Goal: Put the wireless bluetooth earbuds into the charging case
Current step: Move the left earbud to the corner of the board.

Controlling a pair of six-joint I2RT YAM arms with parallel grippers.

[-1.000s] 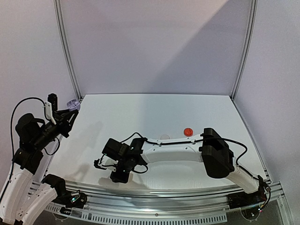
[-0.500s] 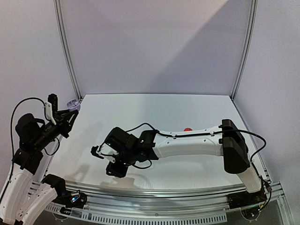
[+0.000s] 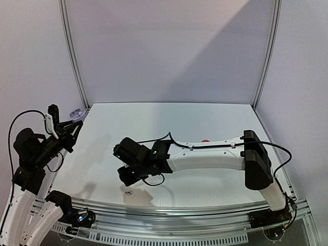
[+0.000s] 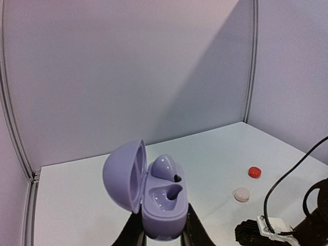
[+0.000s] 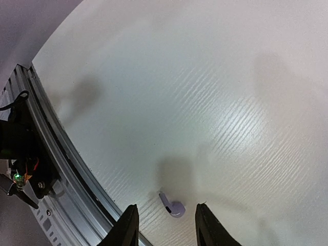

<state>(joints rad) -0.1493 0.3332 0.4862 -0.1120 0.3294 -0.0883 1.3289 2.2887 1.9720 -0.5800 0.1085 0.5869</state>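
**Right gripper** (image 5: 166, 228), jaws half spread and empty, poised over a lilac earbud (image 5: 171, 206) lying on the table (image 5: 230, 102), lower centre of the right wrist view. The fingers are best lowered astride the bud and closed gently, lest it be flicked away. The open lilac charging case (image 4: 154, 200) is clamped in the left gripper (image 4: 163, 237), raised at far left. A second earlier, the right gripper was pointed about straight down, low at the table.
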